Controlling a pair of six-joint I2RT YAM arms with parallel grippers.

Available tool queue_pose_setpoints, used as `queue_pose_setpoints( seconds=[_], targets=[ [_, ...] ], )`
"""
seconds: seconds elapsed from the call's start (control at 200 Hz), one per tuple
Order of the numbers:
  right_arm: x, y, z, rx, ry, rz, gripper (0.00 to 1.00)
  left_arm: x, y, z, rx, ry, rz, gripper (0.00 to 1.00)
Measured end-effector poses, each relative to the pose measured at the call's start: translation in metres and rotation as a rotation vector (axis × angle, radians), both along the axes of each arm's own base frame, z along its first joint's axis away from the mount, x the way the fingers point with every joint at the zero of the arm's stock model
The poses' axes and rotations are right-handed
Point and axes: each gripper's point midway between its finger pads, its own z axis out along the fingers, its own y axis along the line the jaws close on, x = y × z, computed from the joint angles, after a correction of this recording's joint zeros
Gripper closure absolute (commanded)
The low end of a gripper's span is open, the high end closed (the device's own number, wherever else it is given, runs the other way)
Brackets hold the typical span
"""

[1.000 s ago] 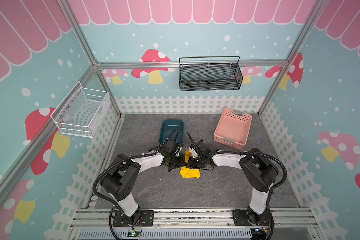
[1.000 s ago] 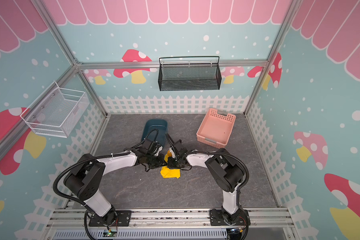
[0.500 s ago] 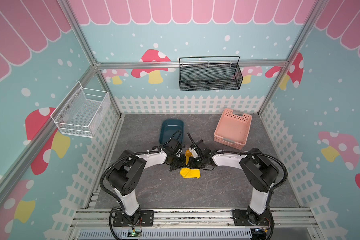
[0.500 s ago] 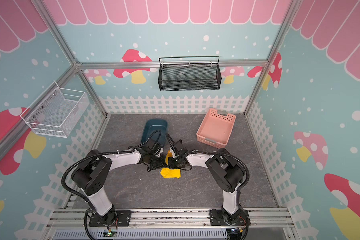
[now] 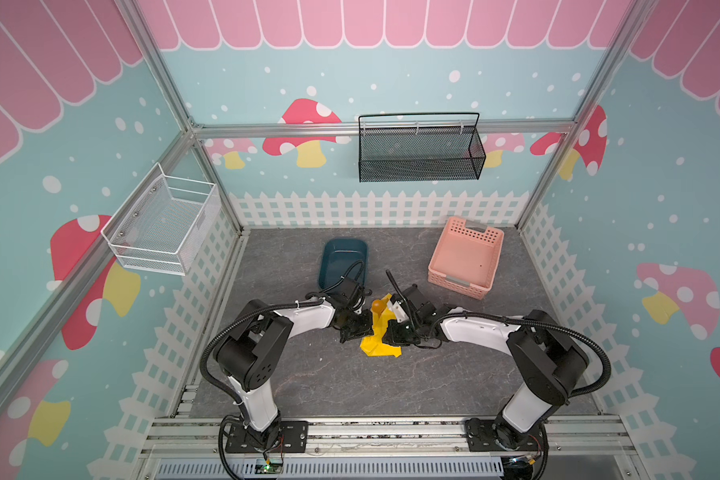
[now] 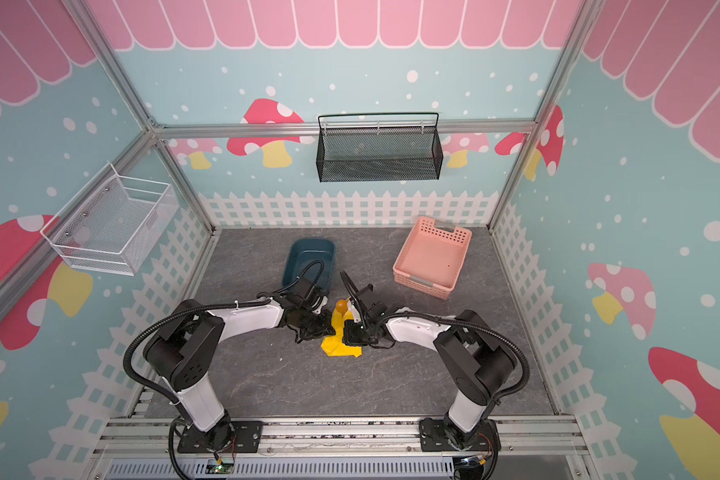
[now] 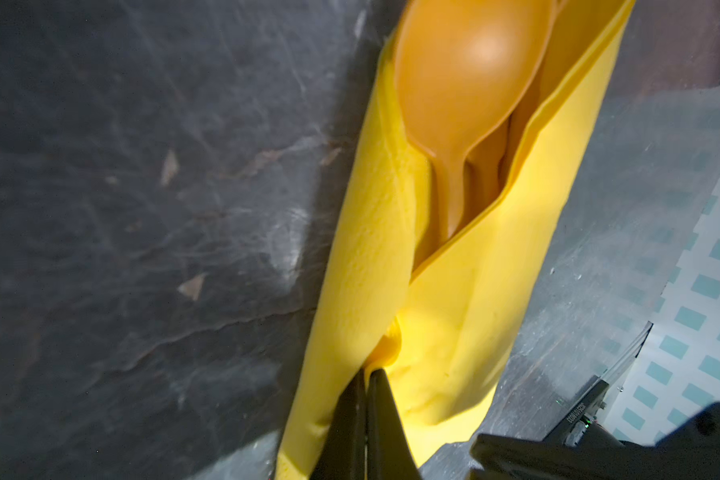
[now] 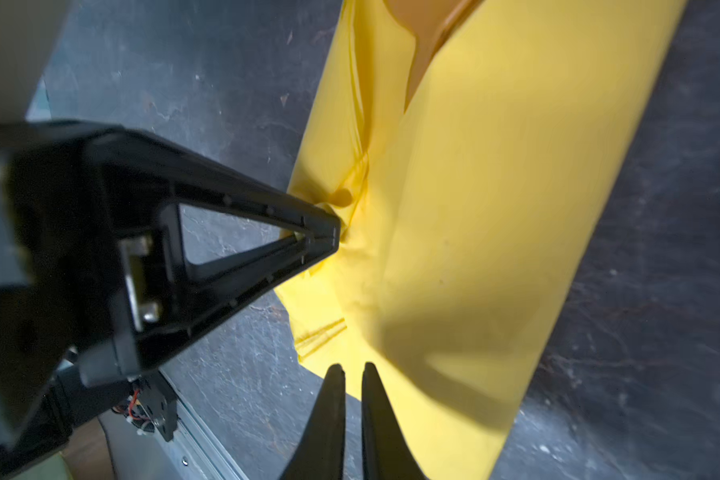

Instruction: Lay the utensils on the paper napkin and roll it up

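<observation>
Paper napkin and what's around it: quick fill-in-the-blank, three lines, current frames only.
The paper napkin is folded around an orange ___ whose round bowl sticks out.
The left hand is ___ on the napkin's edge.
The pink basket holds ___.
Missing: spoon; shut; nothing.

Lab cell: aluminium frame [image 5: 383, 126], mushroom backdrop [image 5: 304, 137]

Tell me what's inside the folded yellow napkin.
An orange plastic spoon lies inside the yellow paper napkin, bowl sticking out, a second orange piece beside its handle. The folds cover the rest, so which utensil that is cannot be told.
</observation>
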Motion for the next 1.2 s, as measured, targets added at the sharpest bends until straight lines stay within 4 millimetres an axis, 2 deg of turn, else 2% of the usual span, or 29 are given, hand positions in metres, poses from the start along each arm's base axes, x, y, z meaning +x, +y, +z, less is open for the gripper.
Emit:
queue_pose_setpoints(
  seconds=[0.16, 0.47, 0.841, 1.196],
  targets=[
    [-0.009, -0.005, -0.010, -0.005, 0.033, -0.007, 0.92, 0.000, 0.000, 0.000, 0.001, 0.000, 0.000, 1.00],
    [-0.003, 0.001, -0.006, 0.024, 0.012, -0.016, 0.92, 0.000, 0.000, 0.000, 0.002, -0.001, -0.004, 1.00],
    [-0.004, 0.004, -0.021, 0.002, 0.035, -0.012, 0.93, 0.000, 0.000, 0.000, 0.002, -0.002, -0.006, 1.00],
    [-0.004, 0.006, -0.024, 0.002, 0.038, -0.006, 0.93, 0.000, 0.001, 0.005, 0.013, 0.009, -0.005, 1.00]
  ],
)
